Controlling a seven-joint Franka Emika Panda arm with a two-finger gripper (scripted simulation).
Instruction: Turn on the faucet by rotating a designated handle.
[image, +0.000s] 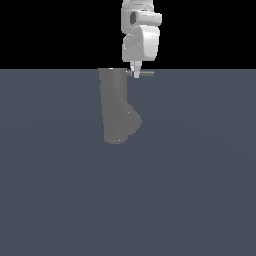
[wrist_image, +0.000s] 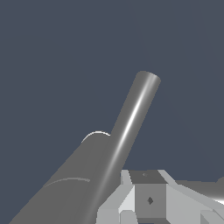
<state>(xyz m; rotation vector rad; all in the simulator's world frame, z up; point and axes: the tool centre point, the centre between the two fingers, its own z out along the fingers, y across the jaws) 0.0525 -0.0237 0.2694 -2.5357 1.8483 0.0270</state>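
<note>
The faucet (image: 114, 105) is a matte grey upright cylinder with a short angled spout (image: 132, 121) low on the side toward the exterior view's right. The handle (image: 146, 73), a thin light-grey rod, sticks out sideways from the faucet's top toward the exterior view's right. My gripper (image: 135, 73) hangs straight down from the white arm and meets the handle close to the faucet body. Its fingers look closed together, with nothing between them. In the wrist view the handle (wrist_image: 133, 113) runs diagonally past the gripper (wrist_image: 148, 205), with the faucet body (wrist_image: 65, 192) beside it.
A flat blue-grey floor (image: 200, 175) spreads around the faucet. The white robot arm (image: 141, 35) rises above the handle against a black background. Nothing else stands in view.
</note>
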